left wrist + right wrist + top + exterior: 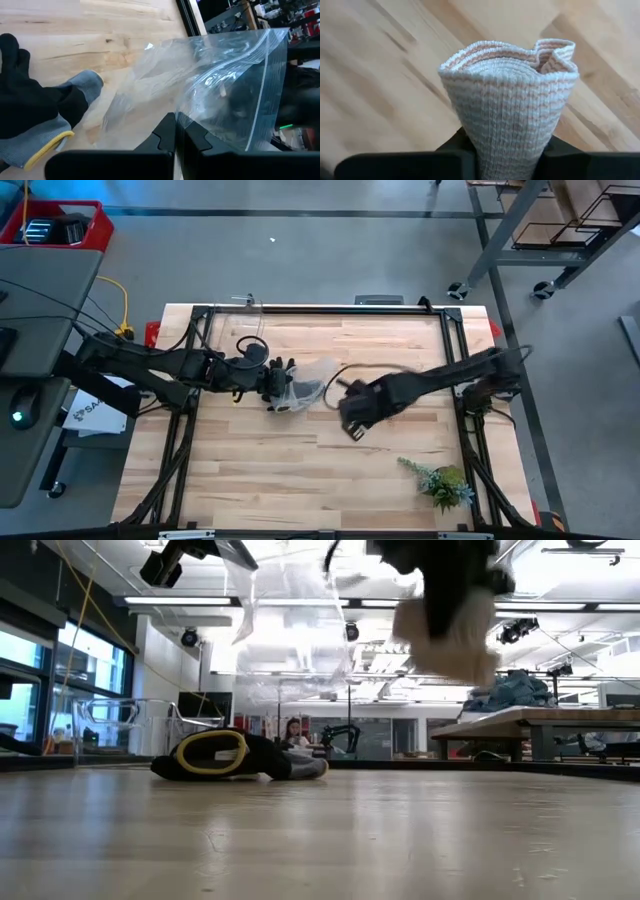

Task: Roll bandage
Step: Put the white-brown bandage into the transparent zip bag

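Note:
The bandage (510, 90) is a bunched wad of white ribbed cloth hanging from between the fingers of my right gripper (507, 145), which is shut on it. In the low view the bandage (450, 635) hangs high above the table under that gripper. From above, my right gripper (352, 418) is over the table's middle. My left gripper (283, 392) is left of it, shut on a clear plastic bag (225, 85). A black-and-grey glove (240, 755) lies flat on the table beside the bag. My right gripper pinches the bandage's bunched upper part (506, 132) between its two fingers, coming from above and pointing steeply down. The wad is lifted clear of the table, and its loose folded end (520, 57) juts out beyond the fingertips. My left gripper pinches a creased edge of the plastic bag (179, 118) between its two shut fingers, slanting down from the table's left. The bag (290, 620) is held up above the table and spreads out beyond the fingers, its zip strip (265, 85) away from them.
A green plant sprig (440, 480) lies near the front right corner. A black cable loop (252, 345) hangs on my left arm. Black frame rails (455, 350) run along the table's sides. Bare wood lies in front of both grippers.

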`<action>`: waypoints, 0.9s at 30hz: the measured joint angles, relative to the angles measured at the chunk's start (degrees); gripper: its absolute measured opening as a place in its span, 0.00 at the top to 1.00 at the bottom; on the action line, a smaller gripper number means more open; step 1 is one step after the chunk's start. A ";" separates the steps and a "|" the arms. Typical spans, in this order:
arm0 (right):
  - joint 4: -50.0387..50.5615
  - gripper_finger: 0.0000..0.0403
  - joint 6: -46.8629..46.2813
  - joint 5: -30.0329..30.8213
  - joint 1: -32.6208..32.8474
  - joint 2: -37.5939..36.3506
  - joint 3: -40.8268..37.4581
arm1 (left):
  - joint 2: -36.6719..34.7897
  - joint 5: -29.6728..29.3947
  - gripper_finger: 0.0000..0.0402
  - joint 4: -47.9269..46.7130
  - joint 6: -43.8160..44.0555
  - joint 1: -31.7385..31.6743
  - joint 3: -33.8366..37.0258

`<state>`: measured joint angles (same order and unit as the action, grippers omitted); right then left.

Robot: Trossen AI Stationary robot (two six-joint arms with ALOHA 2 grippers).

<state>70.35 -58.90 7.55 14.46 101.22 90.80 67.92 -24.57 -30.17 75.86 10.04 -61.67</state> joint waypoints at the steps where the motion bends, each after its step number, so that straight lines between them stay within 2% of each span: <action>1: -0.48 0.84 -0.91 0.36 0.12 -2.28 0.01 | 0.02 0.05 1.00 -0.06 0.01 -0.19 0.00; 5: -5.70 0.84 -3.90 1.90 1.05 -11.50 -0.01 | 1.58 1.79 1.00 0.27 0.12 -1.72 -0.04; 8: -15.63 0.84 -3.94 6.51 1.97 -18.18 0.07 | 4.32 3.66 1.00 3.08 0.52 -3.09 -0.04; 12: -31.74 0.84 2.61 15.34 1.56 -22.61 0.14 | 9.66 8.28 1.00 12.41 0.53 -4.65 -0.04; 15: -38.94 0.84 8.03 18.52 -0.22 -23.40 0.22 | 13.15 11.34 1.00 20.44 0.93 -5.53 -0.56; 19: -41.26 0.84 12.26 18.34 -2.51 -22.51 0.20 | 15.80 14.05 1.00 27.64 0.93 -6.43 -2.78; 27: -36.91 0.84 12.58 12.81 -4.35 -20.26 0.20 | 15.26 13.57 1.00 28.24 -2.45 -7.87 -6.95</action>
<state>33.44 -46.32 20.36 10.11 80.96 91.00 83.18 -11.00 -1.92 73.41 2.17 -68.62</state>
